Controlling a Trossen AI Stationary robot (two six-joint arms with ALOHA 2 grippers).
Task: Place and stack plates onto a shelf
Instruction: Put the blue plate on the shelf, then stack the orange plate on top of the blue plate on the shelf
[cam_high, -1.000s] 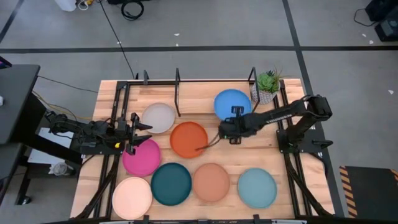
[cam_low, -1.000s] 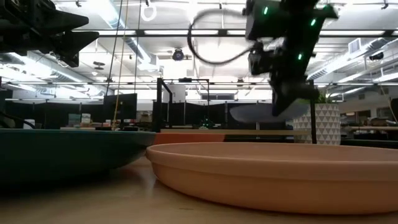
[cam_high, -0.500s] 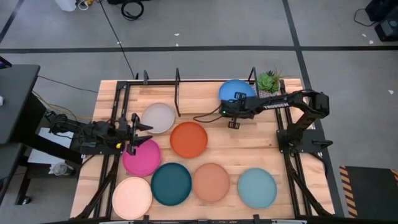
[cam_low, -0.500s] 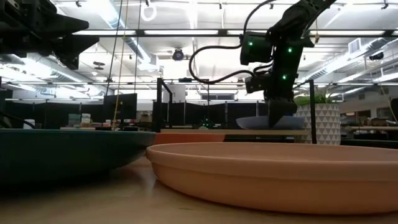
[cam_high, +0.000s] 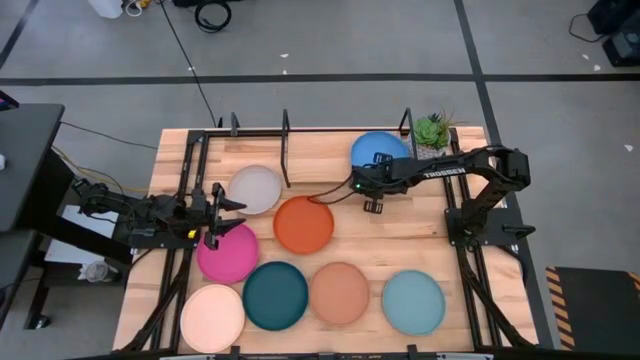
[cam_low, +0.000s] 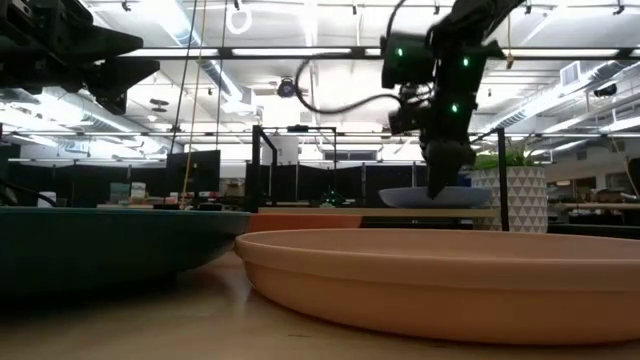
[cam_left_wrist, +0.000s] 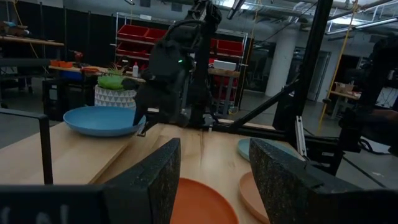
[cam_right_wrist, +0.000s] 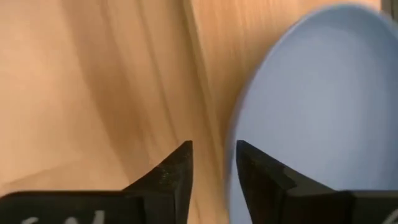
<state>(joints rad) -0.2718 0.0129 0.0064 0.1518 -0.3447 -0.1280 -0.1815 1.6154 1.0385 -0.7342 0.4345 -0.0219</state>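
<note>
The blue plate (cam_high: 380, 148) lies flat on the raised board in the black rod shelf's (cam_high: 286, 130) right bay, beside a post (cam_high: 407, 122). It also shows in the low view (cam_low: 460, 197) and in the right wrist view (cam_right_wrist: 311, 112). My right gripper (cam_high: 363, 181) points down at the plate's near-left rim, slightly open, with one finger over the plate and one over bare wood (cam_right_wrist: 214, 168). My left gripper (cam_high: 222, 212) is open and empty above the magenta plate's (cam_high: 228, 254) far edge. My right gripper stands astride the blue plate's near-left rim (cam_right_wrist: 231, 155) from above, fingers pointing down. Wood shows through the gap between them. I cannot tell whether either finger touches the rim. The plate lies level on the raised board.
The grey-white (cam_high: 254, 189), orange (cam_high: 303, 224), cream (cam_high: 213, 317), dark teal (cam_high: 275, 295), tan (cam_high: 340, 293) and aqua (cam_high: 413, 302) plates lie on the table. A small potted plant (cam_high: 431, 135) stands right of the blue plate.
My right gripper has carried the blue plate from above the table's middle toward the far edge and lowered it flat into the shelf's right bay. It has since shifted slightly, while the plate has stayed put.
</note>
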